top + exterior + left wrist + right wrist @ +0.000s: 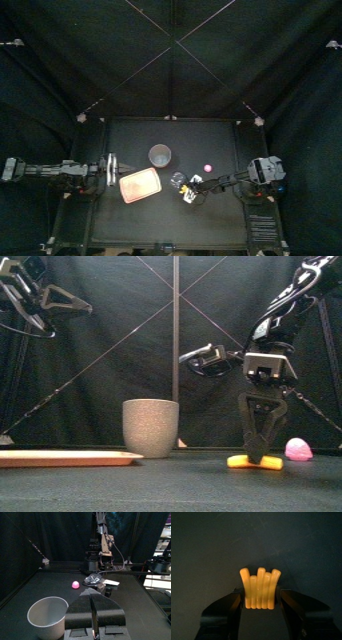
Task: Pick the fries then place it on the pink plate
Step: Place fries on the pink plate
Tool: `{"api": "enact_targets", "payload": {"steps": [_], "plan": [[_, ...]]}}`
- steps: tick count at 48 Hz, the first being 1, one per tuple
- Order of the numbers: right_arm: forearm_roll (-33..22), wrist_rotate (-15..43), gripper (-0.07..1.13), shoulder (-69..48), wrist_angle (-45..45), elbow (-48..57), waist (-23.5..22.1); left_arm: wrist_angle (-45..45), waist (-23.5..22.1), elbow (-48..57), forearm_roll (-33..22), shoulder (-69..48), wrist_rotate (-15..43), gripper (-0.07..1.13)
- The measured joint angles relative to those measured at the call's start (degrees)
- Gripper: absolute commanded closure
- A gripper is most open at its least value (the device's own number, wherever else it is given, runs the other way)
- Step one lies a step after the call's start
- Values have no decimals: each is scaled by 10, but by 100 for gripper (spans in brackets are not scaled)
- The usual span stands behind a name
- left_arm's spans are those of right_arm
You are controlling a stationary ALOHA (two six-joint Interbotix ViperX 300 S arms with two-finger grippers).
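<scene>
Right gripper [261, 448] stands upright over the table [160, 225]. Its fingers [228, 607] are drawn in against both long sides of the fries [260, 588], which lie flat on the surface between them. Contact appears made on each flank, though how firm the pinch is cannot be judged. Left gripper [93, 599] rests well clear toward its own side, fingers pressed together on nothing. Assessment of the fries: a small moulded toy, likely light and rigid, ribbed along its length and smooth enough to slip. Hold is best taken across the wider body, where the fingers sit now, not at the separate tips. Clearances: the pink plate [140, 185] lies near the fingers on the left arm's side, nothing on it, with bare table between. The grey cup [151, 428] stands behind that path, toward the back. A pink toy [298, 449] sits just beside the fingers on the side away from the plate. A modest lift should clear the plate's low rim.
</scene>
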Motion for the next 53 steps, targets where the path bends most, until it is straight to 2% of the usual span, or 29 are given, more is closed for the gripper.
{"api": "enact_targets", "payload": {"steps": [4, 16, 21, 29, 35, 49, 53], "plan": [[1, 0, 42, 0, 0, -3, 1, 0, 0, 0, 1, 0, -1, 106], [-10, -8, 42, 0, 0, -56, 2, -2, 1, 0, 1, 0, 0, 106], [-36, -7, 42, 2, -1, -91, 2, -4, 2, 0, 1, 0, 2, 106], [-116, 0, 42, 33, -4, -149, -2, -6, 15, 0, 1, 0, 2, 106], [-155, -3, 42, 74, -4, -205, -14, -7, 19, 0, 1, 0, 2, 106], [-174, -8, 41, 173, -5, -336, -39, -8, 19, 5, 1, 0, 2, 106], [-174, -8, 37, 190, -11, -359, -40, -8, 19, 7, 1, 0, 2, 106]]}}
